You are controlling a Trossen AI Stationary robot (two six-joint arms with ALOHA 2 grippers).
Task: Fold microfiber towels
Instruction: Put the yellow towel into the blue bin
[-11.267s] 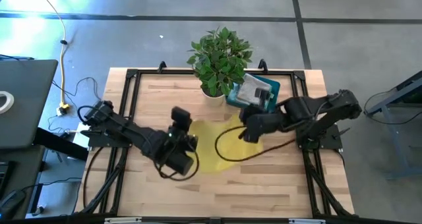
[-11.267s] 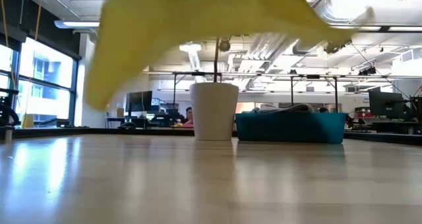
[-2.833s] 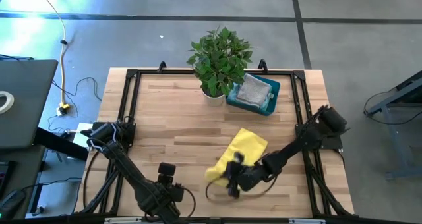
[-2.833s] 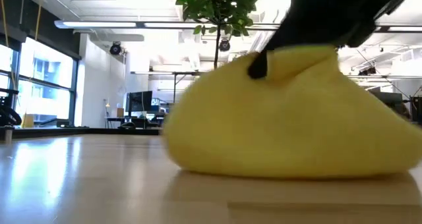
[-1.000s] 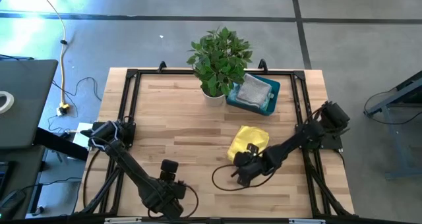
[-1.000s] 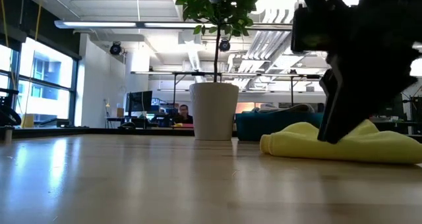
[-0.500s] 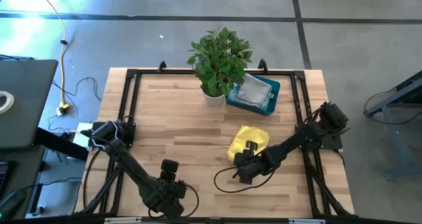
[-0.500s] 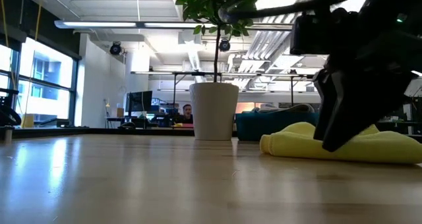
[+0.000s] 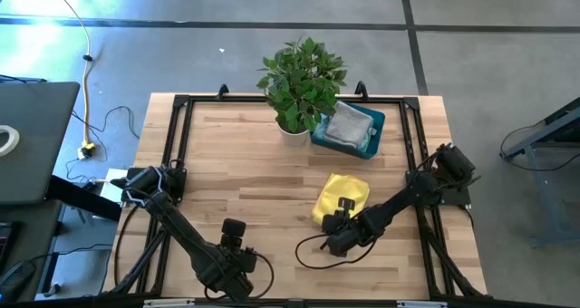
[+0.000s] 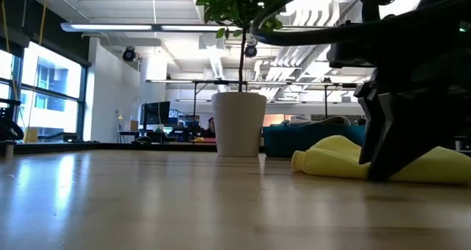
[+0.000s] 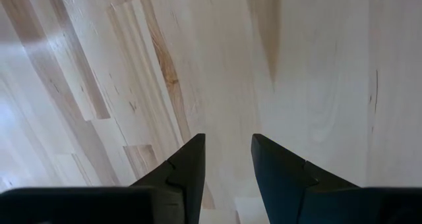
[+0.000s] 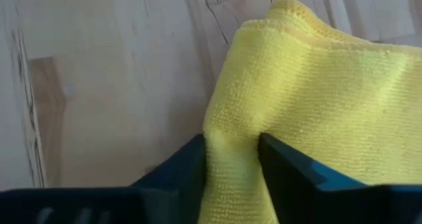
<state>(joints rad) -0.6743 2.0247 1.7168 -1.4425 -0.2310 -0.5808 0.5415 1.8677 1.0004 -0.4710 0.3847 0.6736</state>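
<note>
- Left pincer waits empty, fingers narrowly parted, at the bench's near edge.
- Yellow towel lies folded right of centre.
- Right pincer is closing on its near edge; best keep low and pull evenly so the fold stays flat.

A yellow microfiber towel lies folded on the table's right half, one edge bunched upward.

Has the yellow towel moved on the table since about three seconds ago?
Yes. In the high view the yellow towel now lies bunched smaller, its front edge drawn back toward the teal bin, with the right tool closing on it.
</note>
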